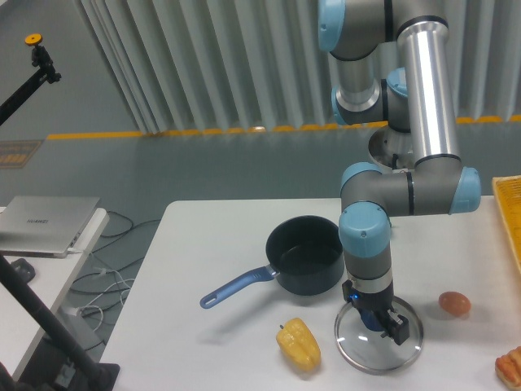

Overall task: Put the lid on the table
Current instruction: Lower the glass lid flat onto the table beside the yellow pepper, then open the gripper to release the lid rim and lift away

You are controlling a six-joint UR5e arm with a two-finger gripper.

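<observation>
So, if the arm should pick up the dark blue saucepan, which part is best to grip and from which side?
Probably the long handle of the saucepan, gripped from straight above. It sticks out toward the camera-left, lies low, looks slim enough for two fingers, and has bare table on both sides. The round bowl looks too wide.

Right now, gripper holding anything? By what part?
The gripper holds the lid by its centre knob.

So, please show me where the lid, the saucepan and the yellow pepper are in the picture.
lid (358, 346): fixed camera, on the clear glass left of the knob.
saucepan (313, 277): fixed camera, on its dark outer wall.
yellow pepper (298, 344): fixed camera, on the middle of its body.
</observation>
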